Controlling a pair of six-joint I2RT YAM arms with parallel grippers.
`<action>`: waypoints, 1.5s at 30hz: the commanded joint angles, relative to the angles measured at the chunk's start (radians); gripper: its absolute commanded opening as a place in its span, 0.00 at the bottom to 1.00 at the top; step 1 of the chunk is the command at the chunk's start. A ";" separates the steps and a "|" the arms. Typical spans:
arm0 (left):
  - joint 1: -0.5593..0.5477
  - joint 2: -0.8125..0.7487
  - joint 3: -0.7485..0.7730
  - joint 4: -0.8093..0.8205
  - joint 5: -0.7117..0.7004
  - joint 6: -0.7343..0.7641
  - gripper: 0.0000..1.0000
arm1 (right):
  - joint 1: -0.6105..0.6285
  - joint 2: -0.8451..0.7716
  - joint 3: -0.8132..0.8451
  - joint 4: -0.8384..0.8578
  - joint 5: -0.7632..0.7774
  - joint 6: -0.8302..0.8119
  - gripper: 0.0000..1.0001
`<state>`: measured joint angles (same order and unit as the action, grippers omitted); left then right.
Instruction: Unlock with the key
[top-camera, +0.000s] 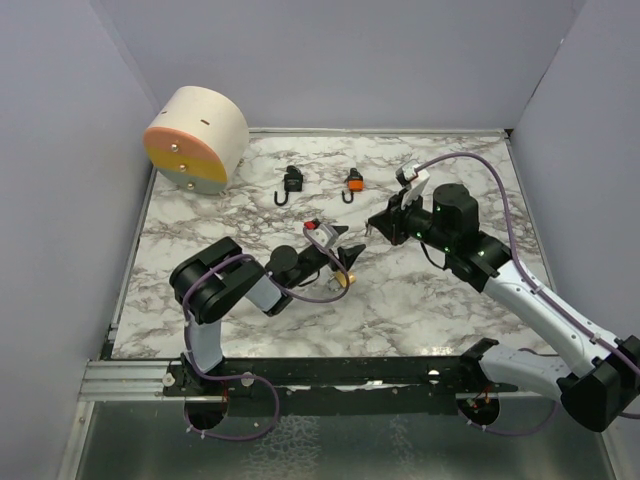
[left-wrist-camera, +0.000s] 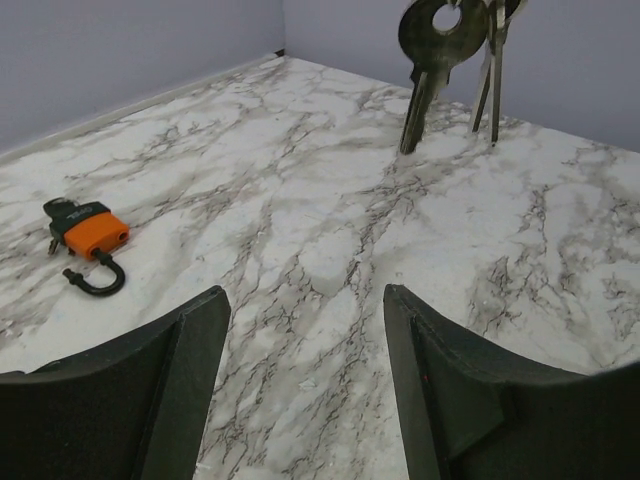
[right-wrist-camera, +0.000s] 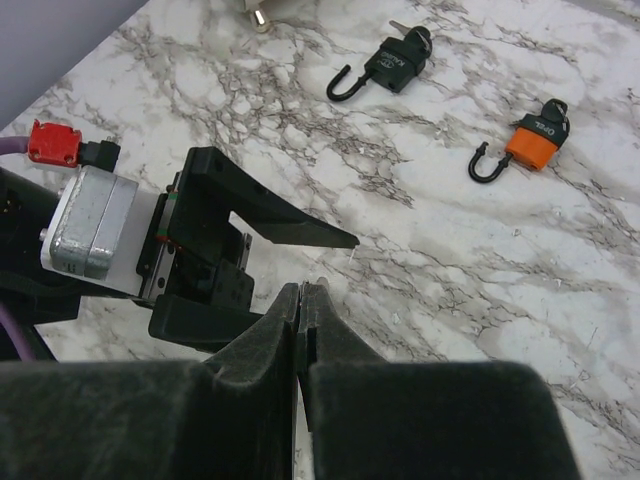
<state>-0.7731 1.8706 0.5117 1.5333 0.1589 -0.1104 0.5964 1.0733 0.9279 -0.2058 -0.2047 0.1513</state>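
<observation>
Overhead view down on whole table (top-camera: 420, 310); wrist views low, close (orange padlock (left-wrist-camera: 92, 232) (right-wrist-camera: 535, 145) in both)

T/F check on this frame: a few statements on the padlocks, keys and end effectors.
1. The black padlock and the orange padlock both have open shackles. True.
2. The left end effector grips the orange padlock. False: it is open and empty, and that padlock lies apart on the table.
3. The keys hang above the table in the left wrist view. True.
4. In the top view, the black padlock lies right of the orange one. False: it lies to its left.
5. The right end effector is wide open. False: its fingers are pressed together.
</observation>
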 joint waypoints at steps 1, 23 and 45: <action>0.015 0.013 0.037 0.243 0.128 -0.013 0.64 | 0.006 -0.028 0.001 -0.035 -0.051 -0.039 0.01; 0.048 0.014 0.126 0.239 0.401 -0.070 0.48 | 0.006 -0.008 -0.008 -0.062 -0.098 -0.062 0.01; 0.052 0.003 0.133 0.228 0.423 -0.067 0.24 | 0.006 -0.004 -0.015 -0.069 -0.096 -0.068 0.01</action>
<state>-0.7258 1.8767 0.6319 1.5379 0.5541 -0.1734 0.5964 1.0668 0.9268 -0.2699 -0.2798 0.0990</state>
